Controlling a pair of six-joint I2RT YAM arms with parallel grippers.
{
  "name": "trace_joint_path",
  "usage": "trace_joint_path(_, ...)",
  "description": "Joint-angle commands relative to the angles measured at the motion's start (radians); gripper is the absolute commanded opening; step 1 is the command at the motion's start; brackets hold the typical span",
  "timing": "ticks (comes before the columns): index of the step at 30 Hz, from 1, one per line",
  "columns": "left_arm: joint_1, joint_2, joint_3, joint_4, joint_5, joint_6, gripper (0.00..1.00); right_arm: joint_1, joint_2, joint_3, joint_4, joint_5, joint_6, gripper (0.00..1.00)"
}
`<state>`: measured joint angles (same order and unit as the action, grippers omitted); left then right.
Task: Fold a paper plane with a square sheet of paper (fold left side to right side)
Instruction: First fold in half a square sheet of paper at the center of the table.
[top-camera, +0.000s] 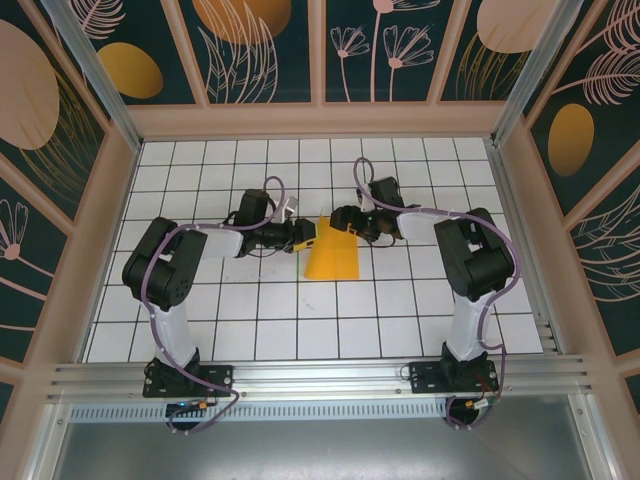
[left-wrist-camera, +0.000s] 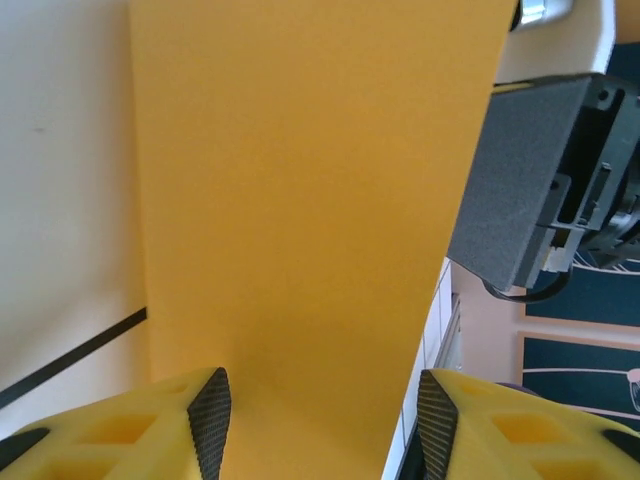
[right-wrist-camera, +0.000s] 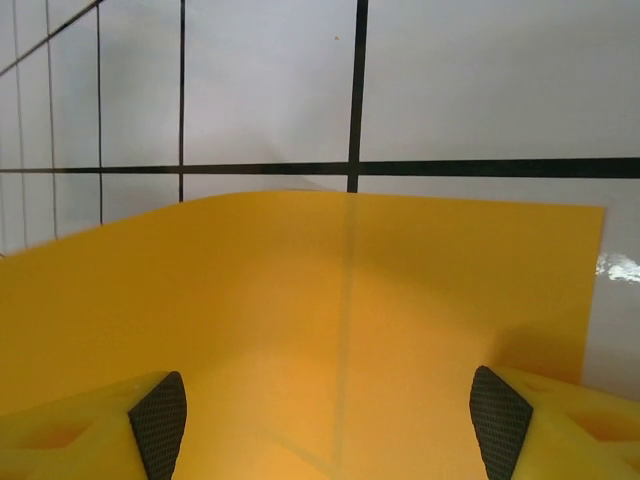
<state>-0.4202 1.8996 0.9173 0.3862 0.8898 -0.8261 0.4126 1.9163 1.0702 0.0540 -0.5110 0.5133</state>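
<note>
Closest in the left wrist view are the dark pads of the left gripper. They stand apart, and the sheet of paper spreads away beneath and beyond them with nothing clamped. The right gripper also has its fingers spread wide, and the sheet of paper bends up partly off the tiles under them with a faint crease line down its middle. From above it is a narrow orange-yellow shape on the middle of the white tiled table, between the two grippers, each close by its far end. It looks thin, light and limp, so it will likely slide on the smooth tiles, buckle if pushed, and keep a crease wherever it is pinched. The best hold is probably a shallow pinch at a free edge or corner, with the other gripper pinning the sheet down near the fold. Dark floral walls close in the table.
</note>
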Motion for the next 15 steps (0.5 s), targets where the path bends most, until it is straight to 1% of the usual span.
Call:
trace_joint_path(1, -0.014, 0.017, 0.036, 0.059, 0.019, -0.034, 0.56, -0.007, 0.003, -0.019, 0.038, -0.079, 0.046, 0.78)
trace_joint_path(6, -0.025, 0.037, 0.049, 0.077, 0.011, -0.051, 0.56, -0.028, -0.033, -0.015, 0.066, -0.116, 0.062, 0.78)
trace_joint_path(12, -0.027, 0.05, 0.049, 0.081, 0.003, -0.056, 0.56, -0.059, -0.132, -0.041, 0.073, -0.128, 0.07, 0.78)
trace_joint_path(14, -0.029, 0.055, 0.049, 0.082, 0.003, -0.058, 0.57, -0.058, -0.156, -0.061, 0.095, -0.156, 0.086, 0.77)
trace_joint_path(15, -0.03, 0.055, 0.077, 0.083, 0.004, -0.058, 0.57, -0.056, -0.162, -0.069, 0.116, -0.181, 0.101, 0.77)
